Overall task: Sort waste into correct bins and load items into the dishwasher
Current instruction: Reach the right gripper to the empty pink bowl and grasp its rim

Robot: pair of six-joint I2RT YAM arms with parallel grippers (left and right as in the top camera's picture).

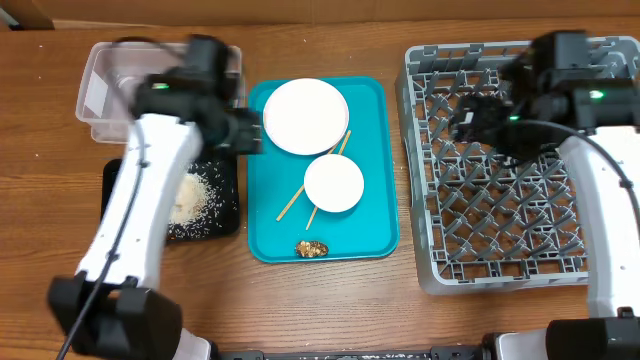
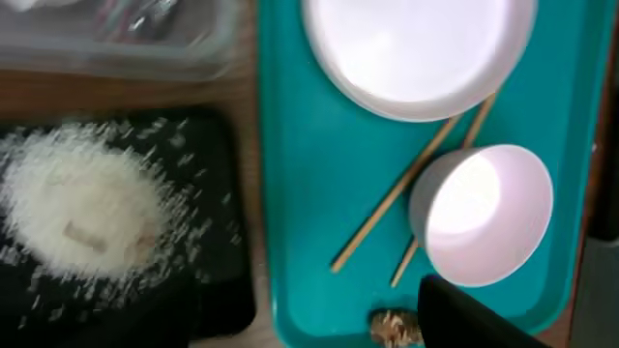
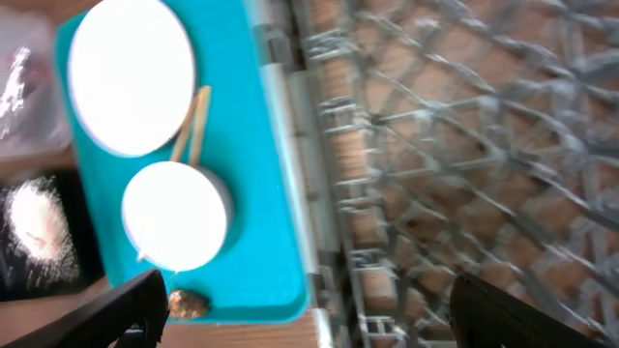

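Dishes on the teal tray (image 1: 375,232) — both arms empty.
Overhead: plate (image 1: 305,116), bowl (image 1: 333,183), chopsticks (image 1: 293,205) and brown scrap (image 1: 311,248) lie on it, between the black tray (image 1: 228,215) holding rice (image 1: 190,198) and the grey rack (image 1: 500,225). Left wrist: left jaws spread, pinching nothing, near the bowl. Right wrist: right jaws wide apart over the rack's edge — nothing between them.
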